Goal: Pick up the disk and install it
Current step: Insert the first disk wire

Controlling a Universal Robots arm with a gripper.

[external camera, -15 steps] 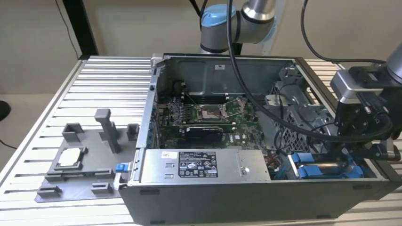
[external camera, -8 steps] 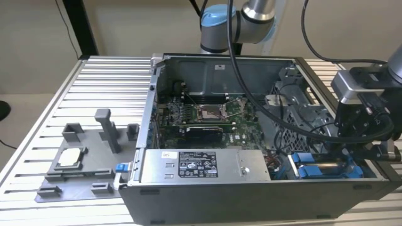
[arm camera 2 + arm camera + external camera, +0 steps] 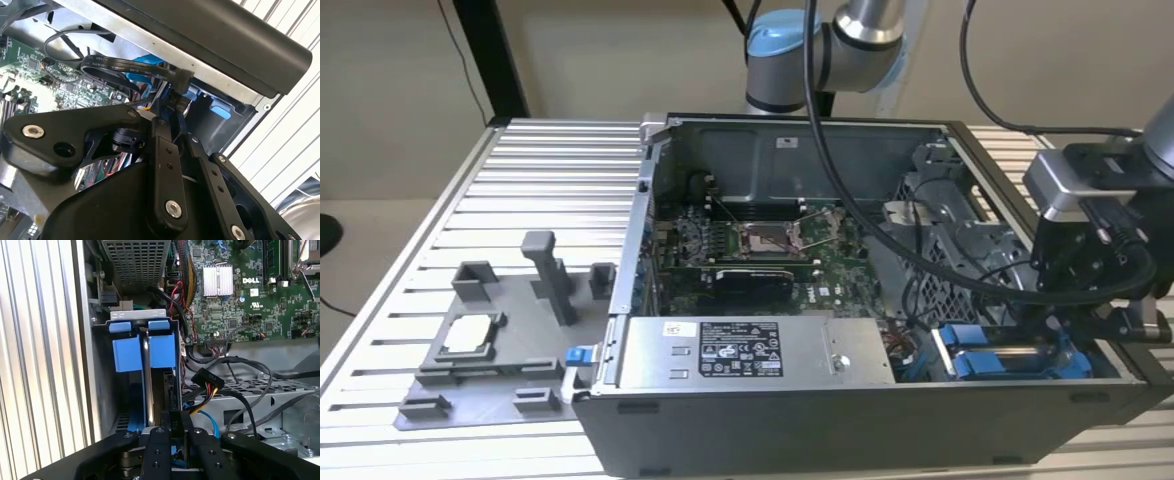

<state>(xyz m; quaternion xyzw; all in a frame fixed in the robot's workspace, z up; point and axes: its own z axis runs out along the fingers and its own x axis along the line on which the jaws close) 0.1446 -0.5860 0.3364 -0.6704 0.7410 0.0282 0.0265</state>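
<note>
1. Position: the claw (image 3: 176, 434) hangs over the drive bay (image 3: 137, 315) at the corner of the open computer case (image 3: 720, 425), on the exterior view's right. The case stands on the slatted bench (image 3: 520, 170).
2. Claw state: in the first wrist view the 2 fingers (image 3: 157, 440) are clenched close together with nothing visible between them. I judge the disk to be in its carrier, not held.
3. Location of the disk: it stands upright inside the bay, its blue carrier face showing, just beside a second blue carrier (image 3: 125, 354). How deep it sits cannot be read.
4. Step in hand, as judged: seating the disk in its slot.
5. Alignment: the disk should be kept parallel to the bay wall and to the neighbouring carrier. Any tilt would likely jam the carrier in its guides.
6. Force: the push should run straight along the slot and evenly. Resistance before full depth would suggest misalignment, not a need for more force.
7. Hazard: a bundle of cables (image 3: 212, 382) with a black connector lies just beside the bay, between it and the motherboard (image 3: 240, 305). It could snag the claw or be pinched.
8. Clearance: the case rim (image 3: 210, 40) passes close above the claw in the second wrist view, so sideways movement has little room.
</note>
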